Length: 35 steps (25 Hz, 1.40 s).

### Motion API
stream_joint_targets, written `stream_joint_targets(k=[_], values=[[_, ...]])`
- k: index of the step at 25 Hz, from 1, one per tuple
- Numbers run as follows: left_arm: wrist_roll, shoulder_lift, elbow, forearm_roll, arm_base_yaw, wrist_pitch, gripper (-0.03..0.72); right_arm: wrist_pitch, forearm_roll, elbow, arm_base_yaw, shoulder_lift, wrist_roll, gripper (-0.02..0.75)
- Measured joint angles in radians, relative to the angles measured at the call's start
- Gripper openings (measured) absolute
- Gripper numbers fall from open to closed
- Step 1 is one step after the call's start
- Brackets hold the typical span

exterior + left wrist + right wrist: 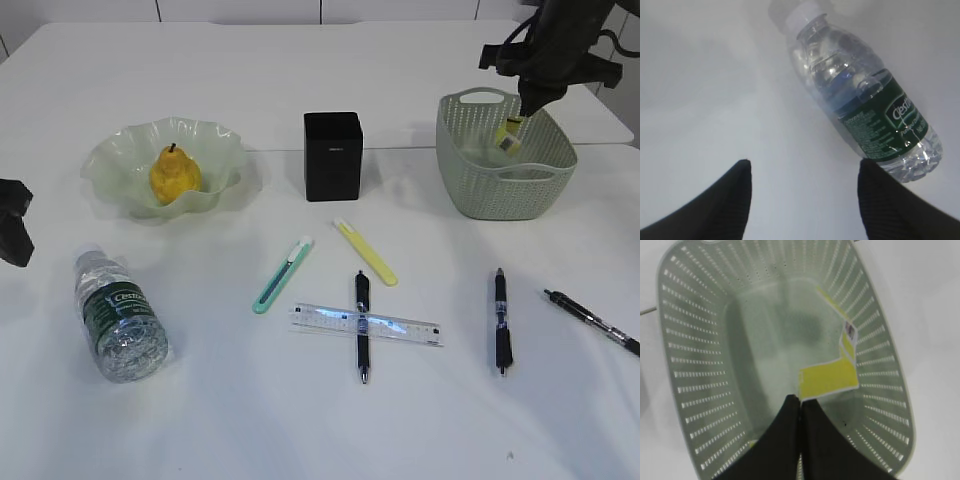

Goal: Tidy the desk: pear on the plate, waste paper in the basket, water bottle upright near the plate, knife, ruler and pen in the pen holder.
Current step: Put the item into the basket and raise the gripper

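Spanning white tabletop point(300, 430), pale wall panels point(240, 10) behind.

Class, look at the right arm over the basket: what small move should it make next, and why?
Probably open the right end effector to drop the waste paper. Its fingers look pinched on the yellow scrap's edge, which hangs inside the basket, so releasing should land it there.

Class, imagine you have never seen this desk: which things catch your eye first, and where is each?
The yellow pear sits in the ruffled green plate at back left. At back right, the right tool, shut on a yellow paper scrap, hangs over the green basket. A water bottle lies on its side at front left.
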State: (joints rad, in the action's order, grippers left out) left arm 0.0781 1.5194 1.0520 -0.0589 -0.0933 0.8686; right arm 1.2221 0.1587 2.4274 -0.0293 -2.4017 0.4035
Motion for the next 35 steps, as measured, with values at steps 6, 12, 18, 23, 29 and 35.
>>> stream_joint_targets(k=[6,12,18,23,29,35], values=[[0.0,0.0,0.0,-0.011,0.0,0.008,0.466,-0.003,0.0,0.0,0.0,-0.019,0.0,0.071],[0.0,0.0,0.0,-0.015,0.0,0.009,0.466,0.017,0.0,0.0,0.0,-0.029,-0.001,0.428],[0.0,0.0,0.0,-0.018,0.0,0.01,0.466,0.022,-0.063,0.006,0.0,-0.029,-0.056,0.498],[0.0,0.0,0.0,-0.018,0.0,0.01,0.465,0.024,-0.178,0.032,-0.002,-0.02,-0.105,0.498],[0.0,0.0,0.0,-0.018,0.0,0.01,0.465,0.026,-0.201,0.032,-0.021,0.053,-0.156,0.497],[0.0,0.0,0.0,-0.011,0.0,0.012,0.465,0.026,-0.229,-0.037,-0.029,0.144,-0.168,0.497]])
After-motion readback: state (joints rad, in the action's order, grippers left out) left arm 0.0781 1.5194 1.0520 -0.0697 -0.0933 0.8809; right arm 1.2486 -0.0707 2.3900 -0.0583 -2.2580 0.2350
